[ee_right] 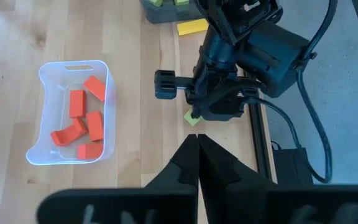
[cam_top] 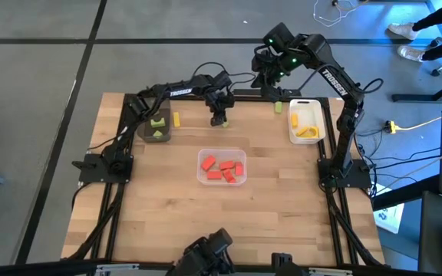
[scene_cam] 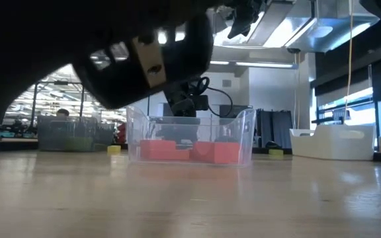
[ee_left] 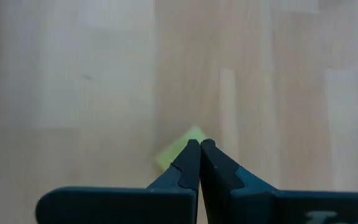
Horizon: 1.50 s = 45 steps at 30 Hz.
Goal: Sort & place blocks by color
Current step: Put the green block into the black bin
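Two dark six-joint arms, seen from above and from the wrists

Both arms are finished in black; white "TROSSEN" lettering is carried on a link of the left arm (cam_top: 176, 91) and of the right arm (cam_top: 336, 80). Small green lights are seen near the right arm's upper joints. Black cables are looped along the links and past the wrists. Each base is bolted to a black frame rail. The left gripper (ee_left: 200, 144) and right gripper (ee_right: 197, 138) are formed of dark, wedge-shaped fingers tapering to points.
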Tool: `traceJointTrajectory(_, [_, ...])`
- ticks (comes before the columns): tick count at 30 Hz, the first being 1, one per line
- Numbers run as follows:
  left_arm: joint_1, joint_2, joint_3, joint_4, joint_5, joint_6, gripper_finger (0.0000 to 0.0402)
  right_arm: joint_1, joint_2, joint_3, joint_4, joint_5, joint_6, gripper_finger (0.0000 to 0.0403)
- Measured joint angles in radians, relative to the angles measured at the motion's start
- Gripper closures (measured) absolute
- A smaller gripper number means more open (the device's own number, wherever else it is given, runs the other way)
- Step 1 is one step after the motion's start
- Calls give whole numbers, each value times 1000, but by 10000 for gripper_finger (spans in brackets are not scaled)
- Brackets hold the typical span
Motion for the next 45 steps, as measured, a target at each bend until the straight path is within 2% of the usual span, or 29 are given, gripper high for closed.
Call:
traceJointTrajectory(13, [26,11,0,-2,89,-18,402,0,0,0,-1,0,0,402])
traceJointTrajectory(23, [62,23,0,-2,197,-153,401,0,0,0,-2,0,0,402])
traceJointTrajectory(26, [61,23,0,-1,262,-213,401,0,0,0,-2,0,0,402])
traceJointTrajectory(29, [60,23,0,2,238,-287,401,0,0,0,-2,0,0,402])
traceJointTrajectory(32, [61,23,0,2,194,-299,401,0,0,0,-2,0,0,402])
traceJointTrajectory(38, [60,23,0,1,187,-335,401,0,0,0,-2,0,-2,402])
traceJointTrajectory(45, [78,23,0,3,138,-533,401,0,0,0,-2,0,-2,402])
